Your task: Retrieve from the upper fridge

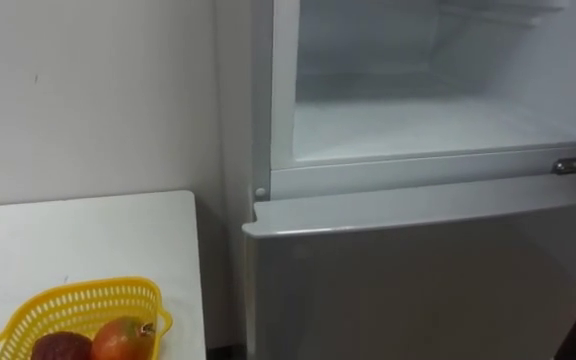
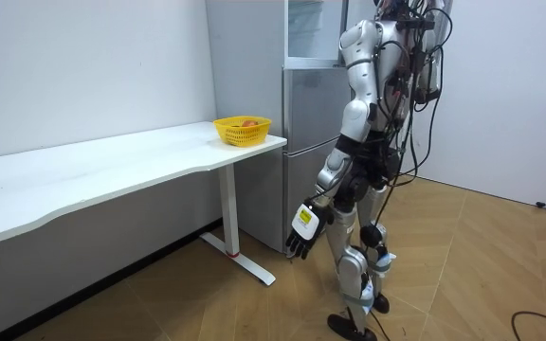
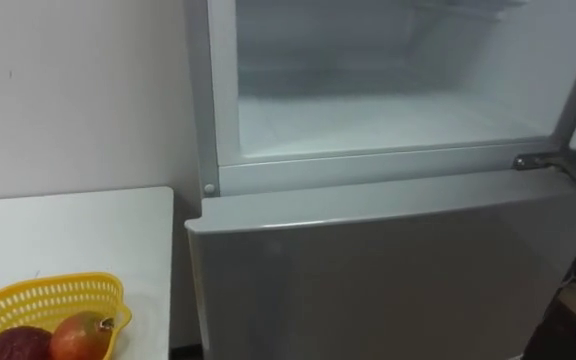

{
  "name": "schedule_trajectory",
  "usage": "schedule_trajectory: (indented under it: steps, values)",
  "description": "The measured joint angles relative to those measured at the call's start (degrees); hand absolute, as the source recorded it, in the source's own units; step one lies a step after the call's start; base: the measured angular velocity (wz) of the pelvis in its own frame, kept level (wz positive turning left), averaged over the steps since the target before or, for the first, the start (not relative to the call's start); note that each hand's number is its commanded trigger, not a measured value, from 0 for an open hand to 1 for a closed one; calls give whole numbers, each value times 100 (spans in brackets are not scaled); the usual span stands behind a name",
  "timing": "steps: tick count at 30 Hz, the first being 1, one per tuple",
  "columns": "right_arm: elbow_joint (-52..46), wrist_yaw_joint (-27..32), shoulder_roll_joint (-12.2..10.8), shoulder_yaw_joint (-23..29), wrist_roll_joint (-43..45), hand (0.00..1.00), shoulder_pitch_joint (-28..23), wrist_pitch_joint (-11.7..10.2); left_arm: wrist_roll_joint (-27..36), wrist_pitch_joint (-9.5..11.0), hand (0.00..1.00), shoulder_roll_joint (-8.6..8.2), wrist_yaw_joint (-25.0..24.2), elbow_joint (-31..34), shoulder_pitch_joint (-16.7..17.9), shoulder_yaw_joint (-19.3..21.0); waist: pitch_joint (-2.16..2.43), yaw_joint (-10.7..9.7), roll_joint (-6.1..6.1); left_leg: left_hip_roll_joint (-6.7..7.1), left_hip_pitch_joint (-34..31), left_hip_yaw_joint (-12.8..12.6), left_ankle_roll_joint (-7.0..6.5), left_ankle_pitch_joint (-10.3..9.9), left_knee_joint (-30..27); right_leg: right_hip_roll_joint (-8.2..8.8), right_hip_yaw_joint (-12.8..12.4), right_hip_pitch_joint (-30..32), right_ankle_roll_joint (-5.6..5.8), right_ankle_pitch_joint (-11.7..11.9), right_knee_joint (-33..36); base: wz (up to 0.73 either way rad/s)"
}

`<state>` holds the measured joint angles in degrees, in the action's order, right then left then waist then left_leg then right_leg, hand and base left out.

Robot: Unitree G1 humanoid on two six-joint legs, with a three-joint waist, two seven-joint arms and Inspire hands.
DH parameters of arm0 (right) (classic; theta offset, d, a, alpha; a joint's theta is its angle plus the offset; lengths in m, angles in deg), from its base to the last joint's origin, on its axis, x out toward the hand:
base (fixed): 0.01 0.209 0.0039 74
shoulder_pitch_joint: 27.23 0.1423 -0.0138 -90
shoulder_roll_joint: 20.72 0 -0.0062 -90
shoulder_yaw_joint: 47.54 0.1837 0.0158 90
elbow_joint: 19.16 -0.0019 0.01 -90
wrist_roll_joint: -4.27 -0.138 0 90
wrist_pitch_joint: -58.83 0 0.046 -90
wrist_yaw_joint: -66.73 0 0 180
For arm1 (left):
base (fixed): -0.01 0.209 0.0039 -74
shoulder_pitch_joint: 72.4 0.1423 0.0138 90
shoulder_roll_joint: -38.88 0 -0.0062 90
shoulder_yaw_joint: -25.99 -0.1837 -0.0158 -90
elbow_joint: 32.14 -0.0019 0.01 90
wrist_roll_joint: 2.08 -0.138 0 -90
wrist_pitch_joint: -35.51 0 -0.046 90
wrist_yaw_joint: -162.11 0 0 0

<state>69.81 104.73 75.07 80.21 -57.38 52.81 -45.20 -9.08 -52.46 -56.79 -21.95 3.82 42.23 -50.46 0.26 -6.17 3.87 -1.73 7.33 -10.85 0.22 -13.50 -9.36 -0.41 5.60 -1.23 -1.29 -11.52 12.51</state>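
Two fruits (image 1: 123, 338) sit in the basket (image 1: 78, 300) at the table's (image 1: 88, 230) corner; the left hand (image 2: 303, 230) hangs slack, empty. Turning beside the open fridge (image 1: 418, 280) risks an arm striking it

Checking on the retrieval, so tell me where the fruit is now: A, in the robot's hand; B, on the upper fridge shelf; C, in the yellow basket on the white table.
C: both fruits lie in the yellow basket, which stands on the white table left of the fridge.
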Motion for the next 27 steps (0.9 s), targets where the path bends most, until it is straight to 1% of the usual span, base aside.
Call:
schedule_trajectory:
  steps: [4,8,10,14,17,21,25,27]
  values:
    - [-168,-369,24,8,-330,0,41,42,-6,0,0,0,4,1,5,-1,-5,-5,12,1,-4,-4,0,0,0,7,16,-5,0,0,1,0]
    - [-248,-652,49,6,-377,0,239,42,-37,0,0,0,9,-1,-3,-2,-8,-18,18,1,-12,-7,0,0,-1,8,19,12,0,0,18,0]
    - [-339,-694,56,8,-377,0,303,43,-48,0,0,0,15,-2,-6,-1,-8,-18,17,1,-10,-8,0,0,-1,8,19,11,0,0,19,0]
    - [-487,-826,56,6,-362,0,355,43,-219,1,0,-20,104,-70,-29,2,-32,-13,-22,2,-13,-2,0,0,-1,9,21,13,0,1,18,0]
    - [-489,-982,56,6,-363,0,390,43,-238,2,0,-35,135,-107,-27,9,-33,-12,-30,2,-21,5,0,0,-1,7,14,21,0,0,14,0]
    - [-498,-1171,56,7,-356,0,456,45,-236,4,0,-98,119,-169,-23,155,-28,7,-54,7,-7,4,0,0,-1,3,-41,15,0,1,40,-5]
    - [-506,-1361,55,3,-358,0,490,151,-236,7,0,-100,103,-350,-25,220,-29,34,-58,4,23,21,0,0,0,-1,-70,11,-4,-2,105,-7]
    - [-528,-1372,54,-25,-359,0,491,166,-237,5,0,-104,86,-402,-25,220,-32,47,-54,4,14,23,0,0,0,-1,-72,8,-5,-2,119,-2]
